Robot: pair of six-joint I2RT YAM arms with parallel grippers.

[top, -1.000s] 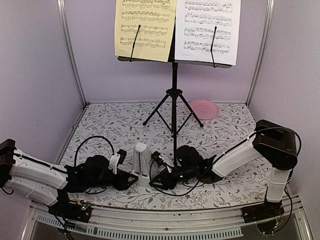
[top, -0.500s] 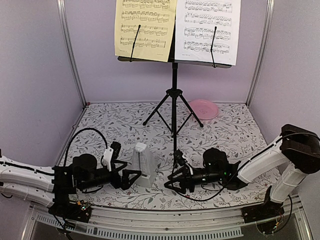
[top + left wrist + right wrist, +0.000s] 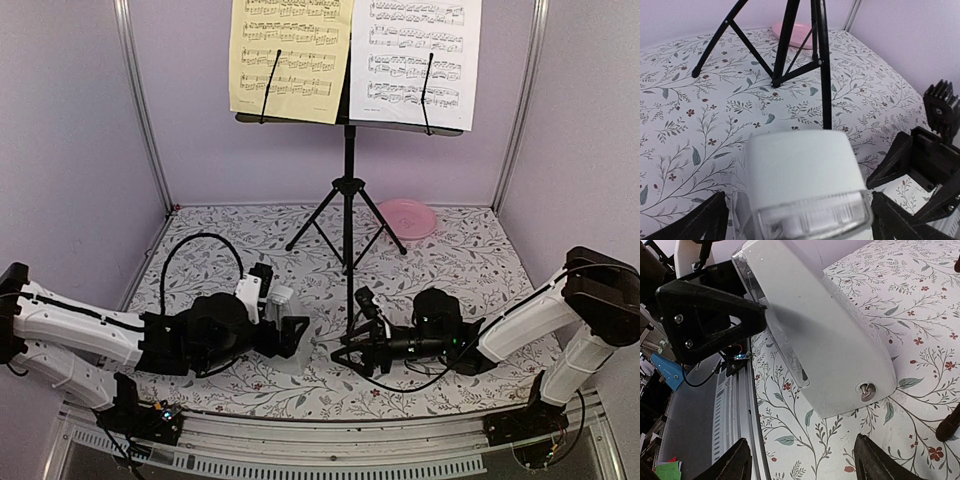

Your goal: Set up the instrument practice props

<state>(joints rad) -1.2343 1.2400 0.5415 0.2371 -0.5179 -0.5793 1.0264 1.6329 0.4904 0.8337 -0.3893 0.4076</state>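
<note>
your left gripper (image 3: 288, 335) is raised above the table near the front edge, jaws spread wide, one finger on each side of the pale-grey metronome (image 3: 802, 175), which stands on the floral table (image 3: 470, 260); whether the pads touch it, you cannot tell. just to the right, your right gripper (image 3: 350, 357) is open and empty, apart from the metronome. farther back stands the black music stand (image 3: 349, 150), with a pink plate (image 3: 407, 216) near its right leg. the yellowish page (image 3: 290, 55) and the white page (image 3: 420, 55) rest side by side on its desk.

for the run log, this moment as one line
left gripper: open around metronome | right gripper: open, short of it | sheet-music pages: on music stand
</note>
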